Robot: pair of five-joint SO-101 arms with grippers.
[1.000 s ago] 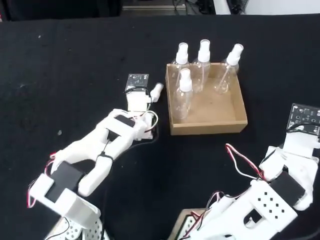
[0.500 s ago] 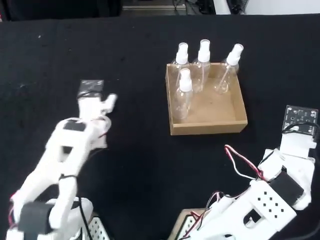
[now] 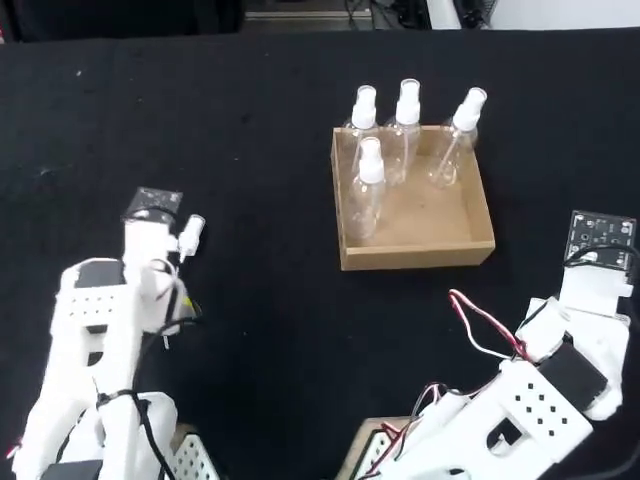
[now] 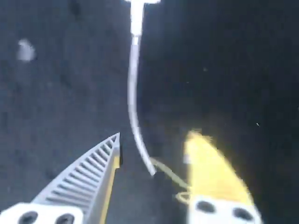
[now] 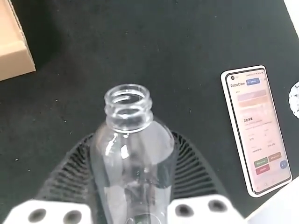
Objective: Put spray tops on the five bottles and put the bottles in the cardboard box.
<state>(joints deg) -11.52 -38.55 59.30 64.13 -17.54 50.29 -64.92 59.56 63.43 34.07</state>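
A cardboard box (image 3: 480, 243) stands right of the table's middle and holds several clear bottles (image 3: 367, 195) with white spray tops. Far to its left, my left gripper (image 3: 172, 250) (image 4: 154, 140) is opening around a loose white spray top (image 3: 190, 235). The top's thin tube (image 4: 132, 93) runs out between the grey finger (image 4: 93, 179) and the yellow finger (image 4: 210, 172). Near the table's right edge, my right gripper (image 5: 128, 158) is shut on an upright clear bottle (image 5: 131, 140) whose neck (image 5: 128, 109) is open, with no top.
A phone (image 5: 257, 130) lies on the black cloth beside the held bottle. A corner of the box (image 5: 14, 42) shows in the right wrist view. The right arm's body (image 3: 530, 400) fills the near right corner.
My left arm has swung away from the box's left side, leftward and nearer, carrying the spray top along. The right arm has barely shifted.
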